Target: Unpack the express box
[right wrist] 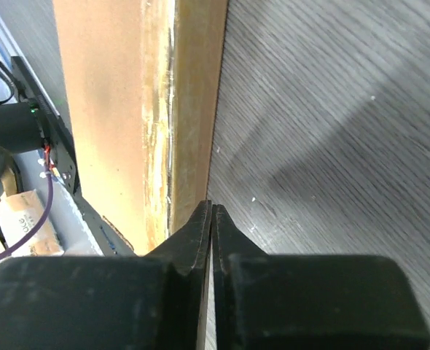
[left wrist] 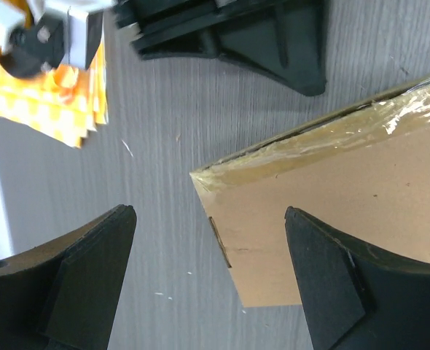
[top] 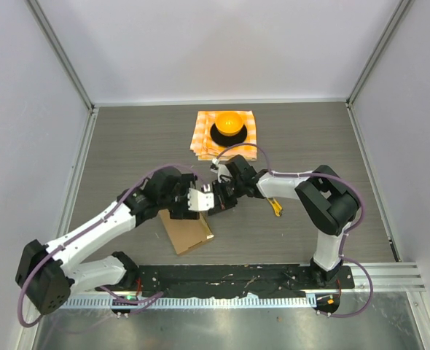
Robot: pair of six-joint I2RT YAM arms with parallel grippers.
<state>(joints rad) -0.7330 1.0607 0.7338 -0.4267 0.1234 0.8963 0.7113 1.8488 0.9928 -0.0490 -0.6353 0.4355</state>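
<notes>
Both arms are leaning in toward the middle of the surface (top: pixel 127 146), and the box (top: pixel 188 232) lies flat there, on the near left side, skewed to the edges. It is well short of the orange-checkered cloth (top: pixel 204 138) at the far side. The left arm hides part of the lid from above, so I can't call its long axis with any confidence.

The left end effector (left wrist: pixel 209 214) is spread wide and holds nothing. Its fingers (left wrist: pixel 76 284) hang on either side of one corner of the box. The taped edge (left wrist: pixel 324 135) slants across the gap between them, with the cardboard reaching under the finger on the far side of that gap.

The right end effector (right wrist: pixel 212 213) is pinched fully together with nothing between its tips. It points like a blade at the box's side wall, right where the tape wraps over. The edge runs straight away from the tips, and they look to be at the wall or just beside it; I can't say whether they touch.

So both arms are at the box, and the right looks the closer to the seam. My guess is the closed tips will work along that tape line while the open left steadies the corner. The lid is not yet lifted.
</notes>
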